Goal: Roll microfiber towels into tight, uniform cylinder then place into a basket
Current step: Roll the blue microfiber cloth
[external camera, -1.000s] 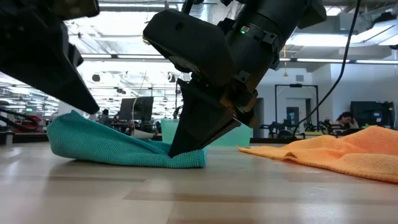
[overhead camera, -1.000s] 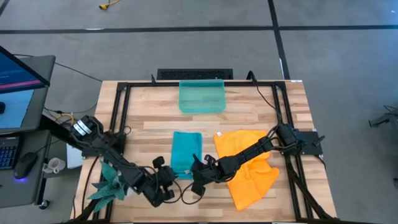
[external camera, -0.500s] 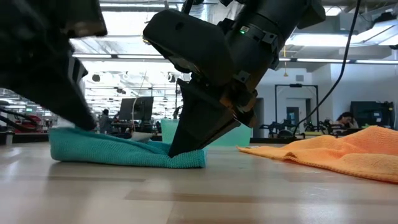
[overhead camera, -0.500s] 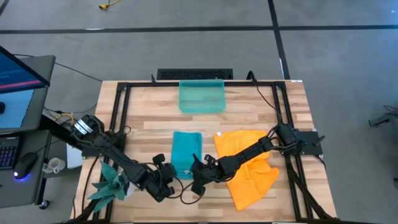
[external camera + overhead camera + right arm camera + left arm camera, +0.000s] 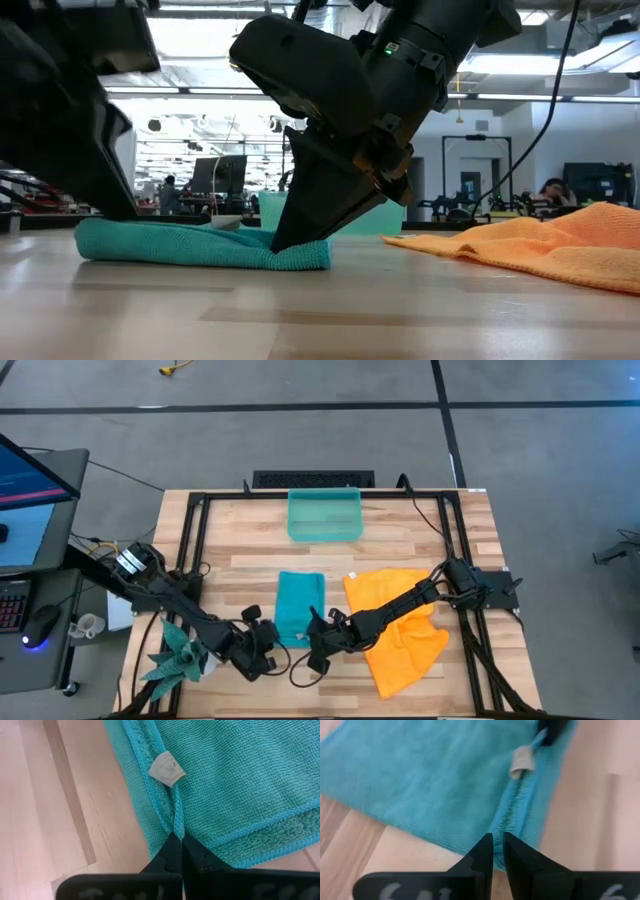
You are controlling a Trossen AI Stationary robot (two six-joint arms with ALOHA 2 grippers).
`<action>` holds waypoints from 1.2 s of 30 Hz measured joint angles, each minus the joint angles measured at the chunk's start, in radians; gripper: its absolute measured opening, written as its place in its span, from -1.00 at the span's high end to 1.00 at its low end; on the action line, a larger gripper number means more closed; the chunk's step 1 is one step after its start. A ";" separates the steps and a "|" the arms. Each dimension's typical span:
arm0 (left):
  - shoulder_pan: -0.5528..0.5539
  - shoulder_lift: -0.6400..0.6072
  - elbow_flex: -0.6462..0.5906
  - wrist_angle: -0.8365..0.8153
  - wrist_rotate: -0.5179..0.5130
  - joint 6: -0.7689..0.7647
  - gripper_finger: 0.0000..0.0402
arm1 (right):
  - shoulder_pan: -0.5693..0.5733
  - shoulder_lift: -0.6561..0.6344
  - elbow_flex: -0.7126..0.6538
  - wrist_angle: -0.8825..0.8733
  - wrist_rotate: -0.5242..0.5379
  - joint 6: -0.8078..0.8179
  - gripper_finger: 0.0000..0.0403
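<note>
Light wood-plank tabletop sitting inside black frame. Lying flat near middle: folded teal towel, small pale tag showing by one hemmed edge. Lying just beside it toward right arm's side, not touching: orange towel, rumpled, spreading toward near edge. Standing at far edge, well apart from both cloths: teal-green basket. Resting at near corner on left arm's side: teal spiky plant figure.

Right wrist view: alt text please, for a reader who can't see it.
The right gripper, fingers shut, pinches the doubled hem of a teal towel lying on the wooden table. A small pale tag sticks out of the hem just beyond the fingers.
</note>
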 joint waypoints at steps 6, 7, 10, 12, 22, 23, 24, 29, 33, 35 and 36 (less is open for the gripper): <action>-0.059 -0.096 0.000 0.015 -0.114 0.062 0.83 | 0.000 0.000 0.000 0.000 -0.001 0.000 0.97; -0.070 -0.097 0.000 0.027 -0.137 0.078 0.83 | 0.000 0.000 0.000 0.000 -0.001 0.000 0.97; -0.086 -0.072 0.000 0.087 -0.163 0.106 0.83 | 0.000 0.000 0.000 0.000 -0.001 0.002 0.97; -0.082 -0.037 -0.002 0.112 -0.159 0.114 0.83 | 0.000 0.000 0.000 0.003 -0.002 0.002 0.97; -0.026 0.082 -0.002 0.170 -0.103 0.097 0.83 | 0.000 0.000 0.000 0.001 -0.004 0.010 0.97; -0.021 0.082 -0.002 0.169 -0.100 0.088 0.83 | 0.000 0.000 0.000 0.002 -0.004 0.010 0.97; -0.018 0.082 -0.002 0.168 -0.096 0.081 0.83 | 0.000 0.000 0.000 0.001 -0.005 0.010 0.97; -0.012 0.086 -0.005 0.152 -0.059 0.045 0.83 | -0.002 -0.001 0.000 0.001 -0.033 0.011 0.94; -0.008 0.104 -0.024 0.154 -0.032 0.004 0.83 | -0.002 0.000 0.000 0.004 -0.035 0.011 0.80; -0.006 0.114 -0.032 0.164 -0.035 -0.012 0.83 | -0.002 0.000 0.000 0.008 -0.040 0.012 0.71; -0.006 0.119 -0.032 0.167 -0.035 -0.017 0.83 | -0.001 0.000 0.000 0.009 -0.040 0.012 0.67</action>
